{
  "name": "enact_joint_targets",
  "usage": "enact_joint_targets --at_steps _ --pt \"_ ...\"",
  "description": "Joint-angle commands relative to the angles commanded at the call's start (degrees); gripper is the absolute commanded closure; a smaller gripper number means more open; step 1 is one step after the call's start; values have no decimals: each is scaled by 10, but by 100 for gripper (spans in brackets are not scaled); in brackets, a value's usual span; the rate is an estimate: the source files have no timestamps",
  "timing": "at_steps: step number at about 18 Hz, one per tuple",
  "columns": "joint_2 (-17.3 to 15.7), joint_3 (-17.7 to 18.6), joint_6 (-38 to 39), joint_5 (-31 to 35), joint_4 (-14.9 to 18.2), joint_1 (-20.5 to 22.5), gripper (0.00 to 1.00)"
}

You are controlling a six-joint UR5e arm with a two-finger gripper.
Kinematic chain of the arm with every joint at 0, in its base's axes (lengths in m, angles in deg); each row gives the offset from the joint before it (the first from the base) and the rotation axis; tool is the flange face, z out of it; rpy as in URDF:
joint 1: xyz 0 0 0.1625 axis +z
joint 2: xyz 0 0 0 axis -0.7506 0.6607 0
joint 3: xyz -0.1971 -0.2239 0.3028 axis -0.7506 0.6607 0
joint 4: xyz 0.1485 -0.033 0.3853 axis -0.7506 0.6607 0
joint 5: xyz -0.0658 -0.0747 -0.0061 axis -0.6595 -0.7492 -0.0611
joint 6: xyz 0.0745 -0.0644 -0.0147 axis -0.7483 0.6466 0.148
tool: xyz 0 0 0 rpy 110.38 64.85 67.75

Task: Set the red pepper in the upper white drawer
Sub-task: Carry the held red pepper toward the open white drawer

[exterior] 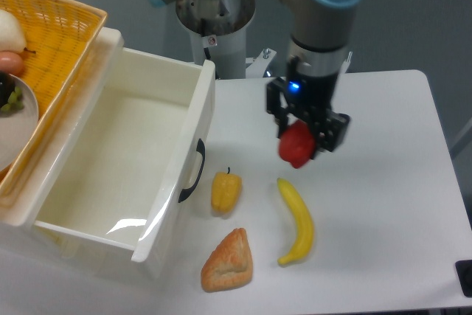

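Red pepper [296, 145] sits clamped between the fingers [321, 132]; a loose grip risks dropping it short of the upper white drawer [118, 160].

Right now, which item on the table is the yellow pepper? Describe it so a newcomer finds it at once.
Start at the upper white drawer on the table's left and find the black handle on its front. The yellow pepper sits just right of that handle. It is squat and blocky with a dark stem, unlike the long curved banana and the brown bread.
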Motion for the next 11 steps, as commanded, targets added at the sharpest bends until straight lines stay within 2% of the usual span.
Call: enact_joint_targets --at_steps 3,11 --pt "-12 12 0 -2 1 -30 79" --pt "-13 15 6 -8 8 -97 82"
